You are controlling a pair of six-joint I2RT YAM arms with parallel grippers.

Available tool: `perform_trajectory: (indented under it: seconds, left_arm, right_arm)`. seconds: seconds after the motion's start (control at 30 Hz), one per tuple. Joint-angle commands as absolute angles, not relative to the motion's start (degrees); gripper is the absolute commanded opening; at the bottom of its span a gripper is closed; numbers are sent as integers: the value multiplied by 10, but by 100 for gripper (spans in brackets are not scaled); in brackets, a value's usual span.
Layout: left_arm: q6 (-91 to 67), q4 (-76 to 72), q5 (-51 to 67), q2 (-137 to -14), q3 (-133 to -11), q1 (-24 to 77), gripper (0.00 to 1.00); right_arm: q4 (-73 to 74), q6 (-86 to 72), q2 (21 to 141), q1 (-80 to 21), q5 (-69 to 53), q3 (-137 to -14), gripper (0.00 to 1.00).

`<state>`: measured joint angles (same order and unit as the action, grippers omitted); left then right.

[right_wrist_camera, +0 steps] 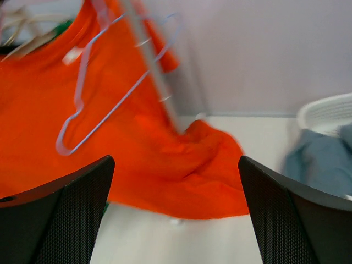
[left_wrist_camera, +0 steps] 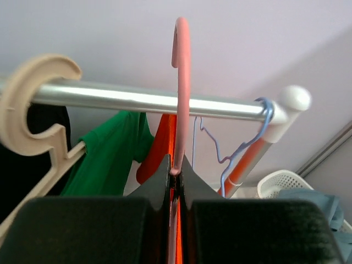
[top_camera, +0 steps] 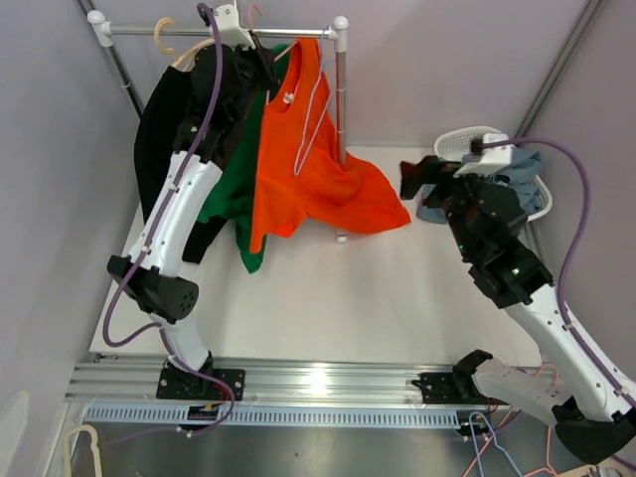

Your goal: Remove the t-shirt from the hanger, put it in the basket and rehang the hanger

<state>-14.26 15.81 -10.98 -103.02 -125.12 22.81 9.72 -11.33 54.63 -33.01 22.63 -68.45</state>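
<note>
White table (top_camera: 328,288), pale walls. Left gripper (left_wrist_camera: 175,169) pinched tight on thin pink hanger (left_wrist_camera: 182,82) neck; hook rises past shiny metal rail (left_wrist_camera: 137,100). Right gripper (right_wrist_camera: 176,165) spread wide, mesh-textured black. Orange t-shirt (top_camera: 298,149) hangs at far edge, hem crumpled on tabletop; pale blue hanger visible in front.

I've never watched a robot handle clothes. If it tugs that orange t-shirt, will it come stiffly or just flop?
Probably floppy: the orange t-shirt sags in folds, its hem pooled on the table. It looks thin and light, so a tug would likely stretch it, not lift it whole. It may snag on the pink hanger the left gripper pinches.
</note>
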Motion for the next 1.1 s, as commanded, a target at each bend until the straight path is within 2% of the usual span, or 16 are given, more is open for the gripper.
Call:
perform_trajectory:
  seconds: [0.0,0.07,0.23,0.37,0.5,0.7,0.77,0.8,0.83,0.87,0.9,1.0,1.07]
  left_arm:
    - [-122,92,-128,-982,-1278,231,0]
    - [-120,125,-151,-979,-1301,241,0]
    - [-84,208,-306,-968,-1341,294,0]
    - [-99,259,-393,-931,-1313,351,0]
    - [-114,294,-467,-899,-1272,391,1]
    - [-183,358,-465,-861,-1241,401,1]
    - [-191,345,-461,-830,-1185,405,1]
    - [-186,331,-457,-818,-1169,406,1]
    - [-183,317,-449,-809,-1142,407,0]
    - [-177,291,-449,-803,-1126,408,0]
    - [-164,285,-450,-805,-1123,407,0]
    - [-153,291,-440,-845,-1155,401,0]
    - [-178,328,-365,-879,-1219,368,0]
  right_arm:
    - [82,-44,569,-388,138,-693,99]
    - [95,-30,604,-429,101,-709,99]
    - [13,15,659,-556,139,-684,99]
    - [-188,32,699,-657,165,-626,99]
    - [-303,40,756,-706,191,-613,100]
    - [-410,83,826,-744,277,-625,99]
    - [-456,108,849,-751,305,-622,98]
    - [-457,112,853,-751,311,-624,86]
    - [-453,113,856,-752,308,-626,63]
    - [-436,106,857,-755,308,-627,16]
    - [-425,90,853,-758,305,-628,0]
    - [-405,86,832,-795,308,-613,0]
    - [-404,90,818,-850,324,-589,0]
